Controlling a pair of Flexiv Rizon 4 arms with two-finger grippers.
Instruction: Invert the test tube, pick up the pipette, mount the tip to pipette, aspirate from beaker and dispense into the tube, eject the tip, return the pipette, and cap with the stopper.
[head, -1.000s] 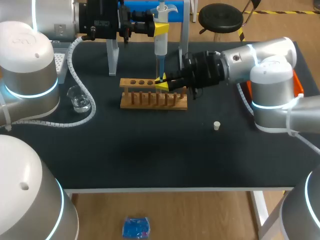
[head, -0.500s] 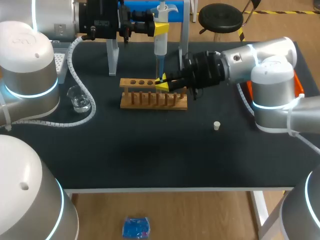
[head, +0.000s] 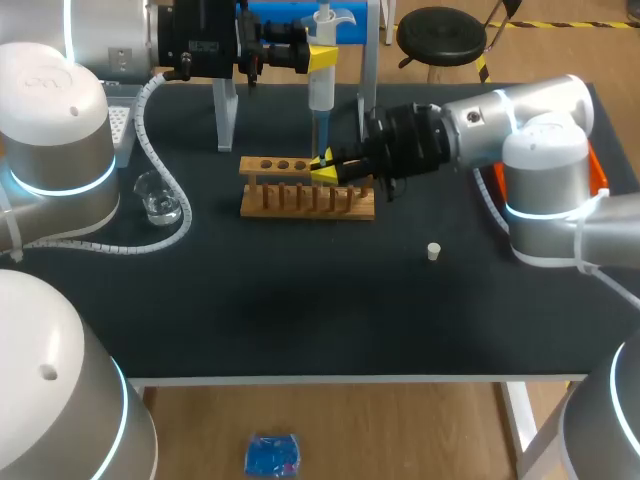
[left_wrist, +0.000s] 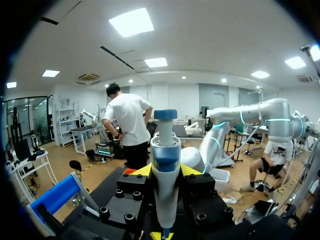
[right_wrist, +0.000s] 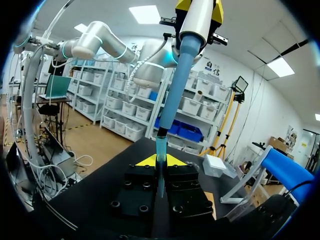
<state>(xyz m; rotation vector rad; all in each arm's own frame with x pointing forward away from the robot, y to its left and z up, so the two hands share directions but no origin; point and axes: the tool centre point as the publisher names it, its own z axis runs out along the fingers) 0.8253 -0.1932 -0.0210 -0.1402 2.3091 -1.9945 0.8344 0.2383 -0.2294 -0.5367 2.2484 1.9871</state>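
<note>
My left gripper (head: 322, 57) is shut on the white pipette (head: 321, 85), holding it upright above the wooden rack (head: 307, 200). In the left wrist view the pipette (left_wrist: 165, 150) stands between the yellow fingers of the left gripper (left_wrist: 165, 171). Its blue shaft (right_wrist: 175, 95) runs down to a pale tip (right_wrist: 160, 147). My right gripper (right_wrist: 160, 161) is shut on that thin clear tip. In the head view the right gripper (head: 325, 168) sits at the rack's right end. A small white stopper (head: 433, 251) lies on the mat.
A glass beaker (head: 158, 197) stands at the left, by my left arm's cable. A tip box (head: 120, 120) sits at the far left edge. The pipette stand's posts (head: 225, 110) rise behind the rack. An orange object (head: 598, 170) lies behind my right arm.
</note>
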